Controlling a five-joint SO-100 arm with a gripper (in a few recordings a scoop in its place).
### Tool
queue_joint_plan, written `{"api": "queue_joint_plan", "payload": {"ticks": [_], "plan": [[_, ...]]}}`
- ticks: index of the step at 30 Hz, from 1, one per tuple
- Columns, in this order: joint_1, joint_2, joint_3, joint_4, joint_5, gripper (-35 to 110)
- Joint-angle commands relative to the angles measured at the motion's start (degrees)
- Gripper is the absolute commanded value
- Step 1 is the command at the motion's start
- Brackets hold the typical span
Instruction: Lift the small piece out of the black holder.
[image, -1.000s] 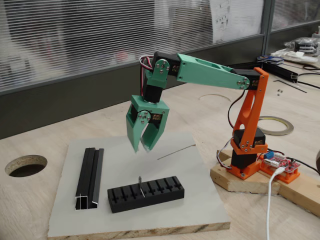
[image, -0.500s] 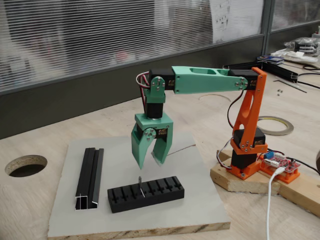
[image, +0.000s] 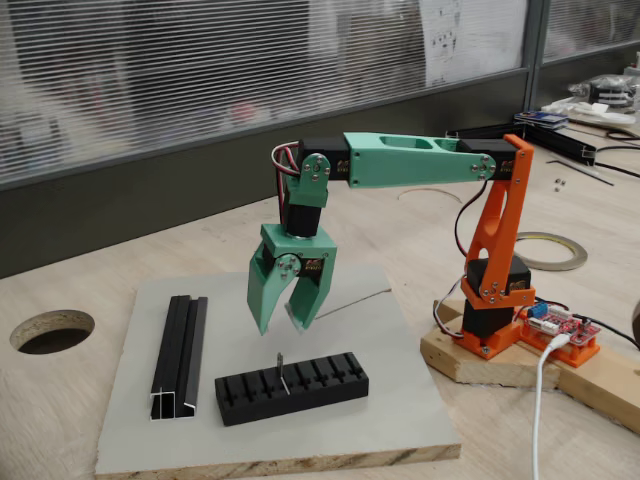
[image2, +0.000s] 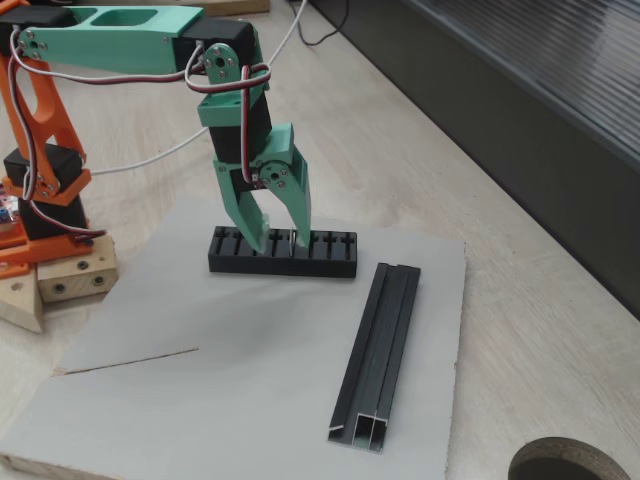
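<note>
Currently, the arm is held with its orange upright link raised from the base and its green forearm extended roughly level away from it. The wrist is bent downward, so that the green gripper points at the grey board. The jaws are spread moderately apart and nothing is held between them. In one fixed view the fingertips are seen hanging clear above the black holder, slightly left of its middle. In the other fixed view the gripper overlaps the holder, and contact cannot be judged there. The small piece is seated upright in a slot near the middle of the holder, protruding above its top. A black rail lies on the board beside the holder, apart from it.
</note>
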Motion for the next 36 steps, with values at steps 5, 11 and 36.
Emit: {"api": "queue_joint_plan", "payload": {"ticks": [5, 11, 36], "plan": [[-5.0, 1.1, 0.4, -0.5, 8.7, 36], [-5.4, -2.1, 0.0, -0.5, 8.7, 36], [-4.8, -3.3, 0.9, -6.1, 9.3, 36]]}}
